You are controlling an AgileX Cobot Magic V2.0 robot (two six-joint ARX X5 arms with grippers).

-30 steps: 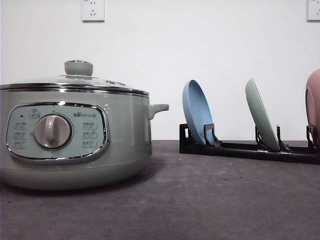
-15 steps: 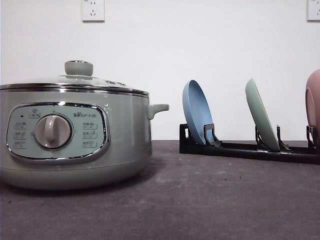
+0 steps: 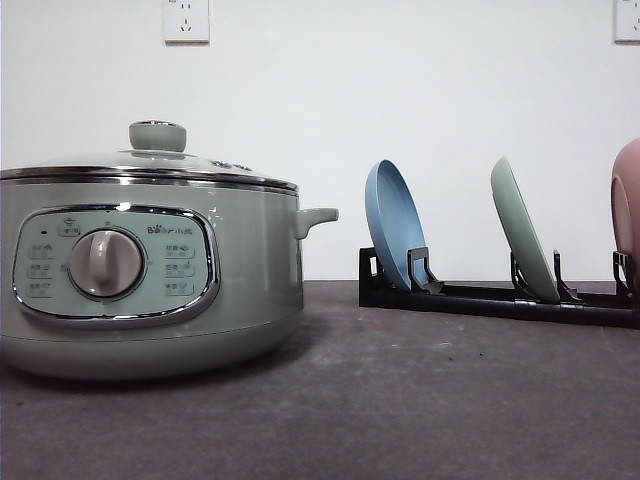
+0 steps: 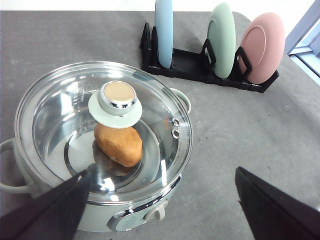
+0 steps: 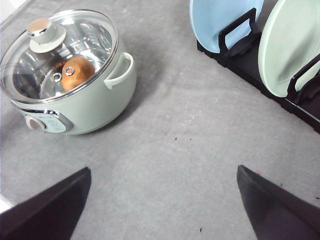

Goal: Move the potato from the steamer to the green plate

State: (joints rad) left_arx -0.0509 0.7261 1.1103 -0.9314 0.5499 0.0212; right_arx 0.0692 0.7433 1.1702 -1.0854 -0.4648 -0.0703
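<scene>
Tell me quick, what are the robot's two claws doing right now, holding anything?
Left gripper: open, holding nothing, above the steamer.
Right gripper: open, holding nothing, above the bare table.

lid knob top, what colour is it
Tan on top of the lid knob, chrome-ringed; clearest in the left wrist view.

The scene is viewed low from table level in the front view; from above in both wrist views. The steamer [image 3: 150, 270] and plate rack [image 4: 200, 67] are shared.
</scene>
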